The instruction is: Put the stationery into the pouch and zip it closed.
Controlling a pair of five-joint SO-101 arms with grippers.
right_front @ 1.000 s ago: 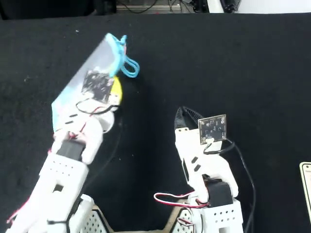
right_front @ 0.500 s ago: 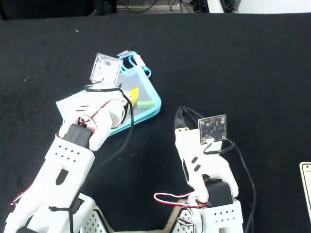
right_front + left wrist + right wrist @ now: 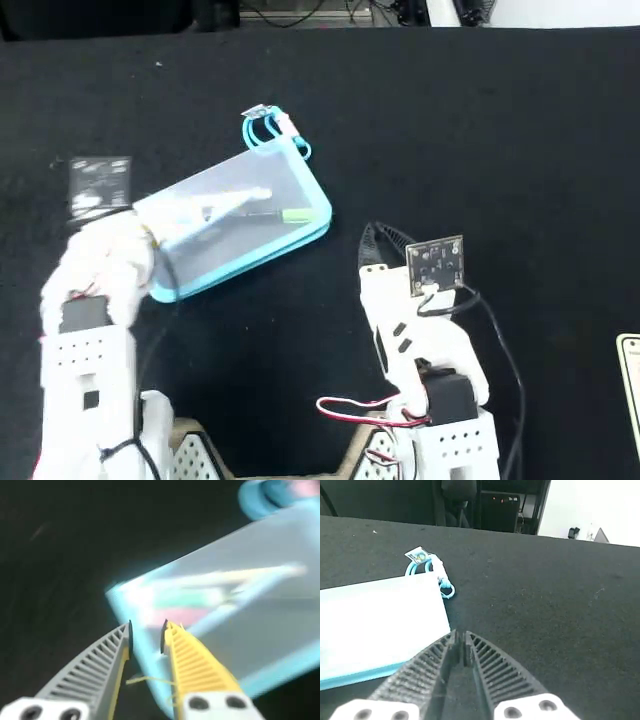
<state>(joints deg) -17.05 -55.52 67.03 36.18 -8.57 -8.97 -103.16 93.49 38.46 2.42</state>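
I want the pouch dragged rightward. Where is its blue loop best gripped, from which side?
I'd pinch the blue loop where it juts past the pouch's far corner, coming from above: it lies flat on the table, clear of the body.

Black table (image 3: 480, 130): light-blue pouch (image 3: 240, 215) lies left of centre; pale card (image 3: 630, 385) at right edge.

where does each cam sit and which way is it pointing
High view: fixed above the table, looking down at the pouch; left arm and right arm show.
Left wrist view: on the left arm, looking along the left gripper at the pouch's corner.
Right wrist view: on the right arm, looking past the shut right gripper across the table.
All three share the pouch.
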